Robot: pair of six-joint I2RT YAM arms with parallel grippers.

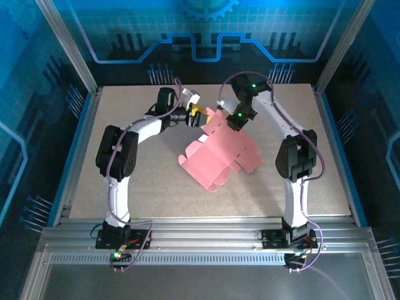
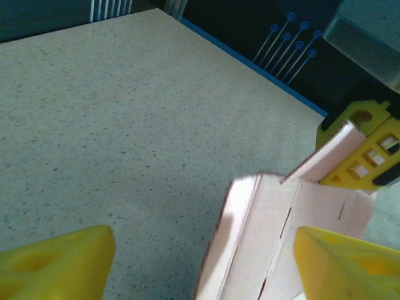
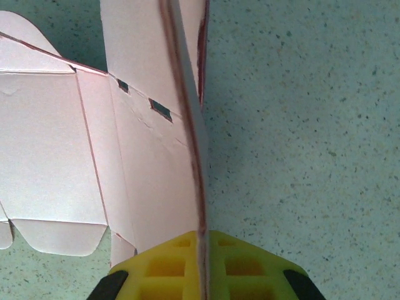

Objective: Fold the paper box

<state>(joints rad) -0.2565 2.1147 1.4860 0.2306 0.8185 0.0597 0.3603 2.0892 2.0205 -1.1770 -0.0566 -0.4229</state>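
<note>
The paper box (image 1: pixel 219 153) is a pink die-cut sheet lying mostly flat in the middle of the table, with its far edge lifted. My right gripper (image 1: pixel 233 122) is shut on that raised edge; in the right wrist view its yellow fingertips (image 3: pixel 162 265) pinch the thin card (image 3: pixel 125 162) edge-on. My left gripper (image 1: pixel 198 117) is at the sheet's far left corner and open. In the left wrist view a folded pink flap (image 2: pixel 262 237) stands between its wide-apart yellow fingers (image 2: pixel 56 262), nearer the right one. The right gripper's fingers (image 2: pixel 365 150) show beyond, holding the card.
The speckled table (image 1: pixel 137 181) has bare room to the left of and in front of the sheet. Metal frame posts and blue panels close it in at the back and sides. The arm bases stand on the rail (image 1: pixel 200 240) at the near edge.
</note>
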